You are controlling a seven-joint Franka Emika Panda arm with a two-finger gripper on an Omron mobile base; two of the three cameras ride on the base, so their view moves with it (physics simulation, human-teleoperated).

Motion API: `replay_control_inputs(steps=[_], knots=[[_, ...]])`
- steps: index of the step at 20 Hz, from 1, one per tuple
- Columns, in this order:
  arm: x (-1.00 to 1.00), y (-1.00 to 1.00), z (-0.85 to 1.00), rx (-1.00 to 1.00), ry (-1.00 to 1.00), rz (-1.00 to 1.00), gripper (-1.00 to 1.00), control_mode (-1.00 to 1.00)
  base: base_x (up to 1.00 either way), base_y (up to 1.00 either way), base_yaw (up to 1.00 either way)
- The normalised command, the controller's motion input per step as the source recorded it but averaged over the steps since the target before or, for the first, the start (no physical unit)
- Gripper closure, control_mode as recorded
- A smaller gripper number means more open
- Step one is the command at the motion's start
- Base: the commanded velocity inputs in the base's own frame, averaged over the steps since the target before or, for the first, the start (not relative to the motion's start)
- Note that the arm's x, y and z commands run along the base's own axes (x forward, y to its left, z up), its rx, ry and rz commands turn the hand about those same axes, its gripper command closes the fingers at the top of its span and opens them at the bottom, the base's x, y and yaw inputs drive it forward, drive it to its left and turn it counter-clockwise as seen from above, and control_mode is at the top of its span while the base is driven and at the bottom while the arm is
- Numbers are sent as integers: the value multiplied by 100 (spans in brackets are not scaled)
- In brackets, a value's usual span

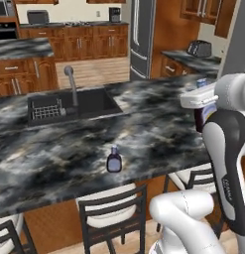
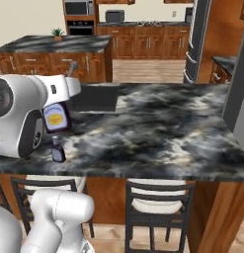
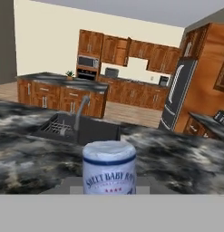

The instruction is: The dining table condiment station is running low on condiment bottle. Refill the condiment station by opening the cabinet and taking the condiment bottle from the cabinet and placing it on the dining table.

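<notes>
Claw (image 3: 109, 192) pinching the condiment bottle (image 3: 109, 168) round its neck, blue cap up, long axis upright, so bottle directly in claw, not beside it. In right base view bottle (image 2: 57, 117) hangs under the wrist, above near edge of the bench (image 2: 158, 128), apparently not touching the stone. Second small dark bottle (image 1: 113, 160) stands on bench just below & beside; sink (image 1: 89, 101) further back. Judging next move = straight down, w/ a bit of offset from the other bottle. Only one arm, so no choice of side.
</notes>
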Motion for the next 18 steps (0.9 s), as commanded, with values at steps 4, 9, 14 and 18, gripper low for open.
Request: replay_control_inputs(steps=[4, 9, 14, 18], knots=[[0, 0, 0, 0, 0, 0, 100, 100, 98, -8, 33], [0, 0, 0, 0, 0, 0, 100, 100, 100, -8, 41], [0, 0, 0, 0, 0, 0, 100, 100, 99, -3, 45], [0, 0, 0, 0, 0, 0, 100, 100, 62, 0, 21]])
